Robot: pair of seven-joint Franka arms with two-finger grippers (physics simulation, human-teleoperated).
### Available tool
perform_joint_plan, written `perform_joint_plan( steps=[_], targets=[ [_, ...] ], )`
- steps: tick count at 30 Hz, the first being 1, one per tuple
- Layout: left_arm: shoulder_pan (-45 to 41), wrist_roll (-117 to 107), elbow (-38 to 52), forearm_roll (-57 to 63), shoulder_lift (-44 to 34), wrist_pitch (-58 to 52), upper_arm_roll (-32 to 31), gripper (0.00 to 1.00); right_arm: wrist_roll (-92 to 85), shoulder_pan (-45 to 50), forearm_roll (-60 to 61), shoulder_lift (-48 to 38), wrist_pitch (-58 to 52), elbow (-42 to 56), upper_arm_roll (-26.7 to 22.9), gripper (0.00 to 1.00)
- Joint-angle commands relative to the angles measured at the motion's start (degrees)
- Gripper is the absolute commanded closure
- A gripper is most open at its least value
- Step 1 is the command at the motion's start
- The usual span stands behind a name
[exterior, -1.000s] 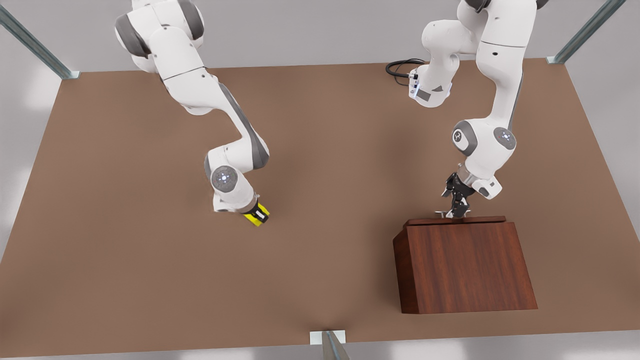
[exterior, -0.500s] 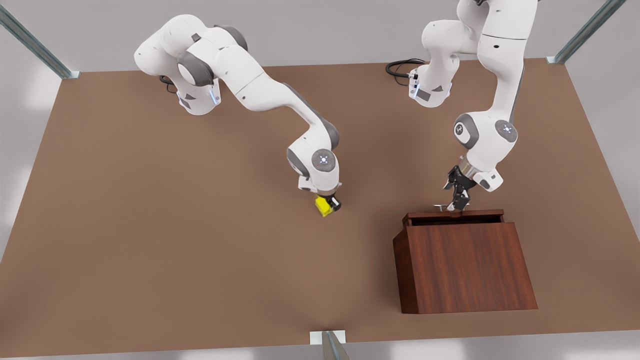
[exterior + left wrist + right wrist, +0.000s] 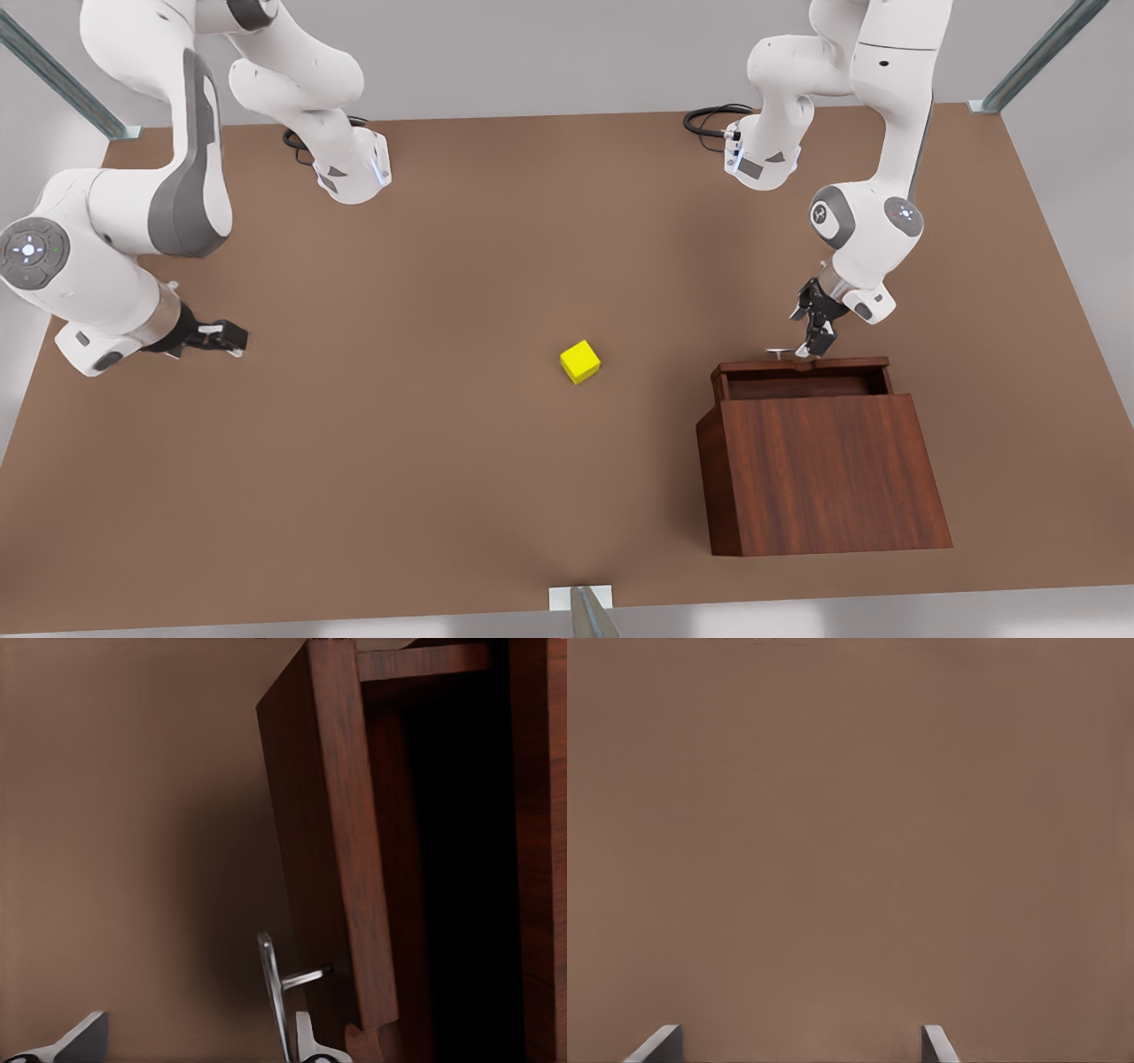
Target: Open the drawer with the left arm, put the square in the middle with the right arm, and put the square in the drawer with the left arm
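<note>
Mid-surface, we see the square (image 3: 579, 361) now dropped and free; right gripper (image 3: 223, 337) has pulled away far left, jaws apart. Left gripper (image 3: 813, 341), jaws apart around the handle (image 3: 273, 992), has slid the drawer (image 3: 802, 379) further out. Left-arm pickup comes next.

High front overview of table (image 3: 354, 443); wrist cameras close, facing tabletop.

yellow square (image 3: 579, 361) lies mid-table; reddish-brown drawer (image 3: 802, 377) stands partly open.
</note>
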Motion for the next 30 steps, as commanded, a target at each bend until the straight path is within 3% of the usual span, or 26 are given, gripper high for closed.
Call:
perform_joint_plan(
  steps=[1, 4, 6, 16, 21, 23, 25, 26, 29, 30],
  targets=[
    [0.5, 0.0, -0.4, 0.0, -0.1, 0.0, 0.0, 0.00, 0.2, -0.1, -0.1, 0.2, 0.0, 0.0, 0.0, 0.00],
    [0.5, 0.0, -1.8, 0.0, -1.4, 0.0, 0.2, 0.00, 0.3, -0.1, 0.8, -0.6, 0.1, 1.4, 0.3, 0.00],
    [0.5, 0.0, -2.1, 0.0, -1.6, -0.1, 0.2, 0.00, 0.7, -0.9, 1.6, 2.5, -0.7, 8.1, -0.1, 0.00],
    [0.5, -0.1, -4.9, 0.0, -4.5, -2.1, 0.2, 0.00, 0.7, 0.1, 2.8, 1.8, -7.2, 11.9, 1.3, 0.00],
    [0.5, -0.3, -5.0, 0.0, -8.1, -9.5, 0.3, 0.00, 0.7, -0.2, 2.6, 2.1, -6.9, 12.0, 1.1, 0.00],
    [0.5, -0.9, -4.4, 0.1, -13.1, -14.6, 0.5, 0.00, 0.7, -0.1, 2.6, 2.2, -6.8, 12.0, 1.1, 0.00],
    [0.5, -0.4, 1.8, 3.3, -14.2, -20.2, 0.5, 0.00, 0.7, -0.1, 2.6, 2.3, -6.6, 12.0, 1.1, 0.00],
    [0.5, 3.9, 8.8, 10.7, -11.1, -26.5, 0.5, 0.00, 0.7, -0.1, 2.6, 2.3, -6.5, 12.0, 1.1, 0.00],
    [0.5, 28.1, 33.1, 17.1, 1.2, -49.2, 0.8, 0.00, 0.7, -0.1, 2.6, 2.6, -6.4, 12.0, 1.2, 0.00],
    [0.5, 32.9, 36.8, 17.2, 2.0, -51.9, 0.7, 0.00, 0.7, -0.1, 2.6, 2.7, -6.4, 12.0, 1.2, 0.00]
  ],
)
